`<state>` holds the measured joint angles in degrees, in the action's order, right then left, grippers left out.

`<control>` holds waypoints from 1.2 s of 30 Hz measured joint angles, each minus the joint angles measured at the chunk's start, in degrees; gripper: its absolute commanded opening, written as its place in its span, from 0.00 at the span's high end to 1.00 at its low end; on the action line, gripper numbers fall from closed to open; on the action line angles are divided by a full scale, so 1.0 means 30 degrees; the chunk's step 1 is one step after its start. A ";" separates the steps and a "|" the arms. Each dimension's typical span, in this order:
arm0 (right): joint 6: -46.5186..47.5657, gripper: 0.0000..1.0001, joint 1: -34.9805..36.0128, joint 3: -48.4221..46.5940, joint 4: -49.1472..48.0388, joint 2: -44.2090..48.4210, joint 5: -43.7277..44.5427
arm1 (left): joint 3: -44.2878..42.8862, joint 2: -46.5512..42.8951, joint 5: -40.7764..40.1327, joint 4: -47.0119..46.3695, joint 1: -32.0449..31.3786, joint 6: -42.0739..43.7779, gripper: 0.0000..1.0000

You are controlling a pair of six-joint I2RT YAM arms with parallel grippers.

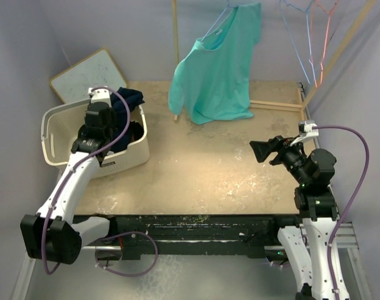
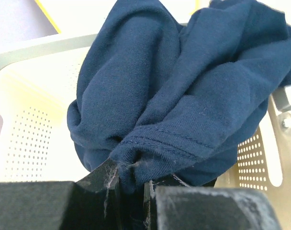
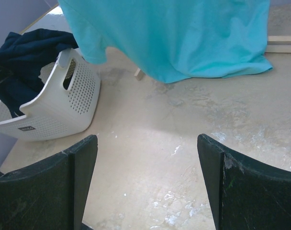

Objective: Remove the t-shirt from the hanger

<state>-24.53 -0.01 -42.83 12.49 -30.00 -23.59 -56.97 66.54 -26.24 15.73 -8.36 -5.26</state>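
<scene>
**Left hand pinches a navy garment at the basket; teal shirt hangs ahead of the wide right hand**

The left gripper [image 2: 133, 184] is narrowed on a fold of a dark navy garment [image 2: 184, 96]. The hemmed edge is pinched between its two fingers, and the rest of the cloth bunches up directly in front of them. Behind and to either side of this hand stand the perforated walls of a white laundry basket [image 2: 30, 143]. Part of the navy cloth drapes over the basket's rim on the hand's right.

The right gripper [image 3: 146, 143] is spread wide and holds nothing, with bare tabletop [image 3: 174, 143] showing between its fingers. The teal t-shirt [image 1: 218, 69] hangs ahead of and above this hand, well apart from the fingertips. It sits on a thin blue hanger [image 1: 222, 15], its lower hem touching the table. Beside the shirt a wooden rack post [image 1: 175, 56] comes down to the table. The same basket lies ahead and to the left of the right hand. In the top view, more wire hangers [image 1: 309, 37] hang beyond the right hand, further to its right than the shirt.
</scene>
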 measured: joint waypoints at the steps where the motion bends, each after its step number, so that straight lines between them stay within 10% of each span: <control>1: -0.0051 0.14 0.0000 0.0000 -0.0029 0.0000 -0.0022 | 0.0000 -0.0350 -0.0109 0.0168 -0.0015 -0.0153 0.84; 12: -0.0197 0.14 0.0000 0.0036 -0.0131 0.0131 -0.0095 | -0.0153 -0.0532 -0.2157 0.5508 0.0007 -0.5100 0.70; 28: -0.0175 0.19 0.0007 -0.0233 -0.0262 -0.1282 -0.2302 | -0.1515 -0.1880 0.1166 0.5435 0.0007 -0.5391 0.14; 31: -0.0197 0.21 0.0015 -0.0925 -0.0255 -0.2419 -0.2936 | -0.0568 -0.4269 0.2922 0.3636 0.0007 -0.5319 0.21; 36: -0.0481 0.23 0.1450 -0.4022 -0.0452 -0.4998 -0.2783 | 0.1341 -0.7278 0.6615 0.1887 0.0007 -0.4947 0.69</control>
<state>-25.98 4.34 -54.89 11.14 -44.99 -31.94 -52.95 44.71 -6.39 21.39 -8.34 -20.10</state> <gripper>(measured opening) 0.778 0.566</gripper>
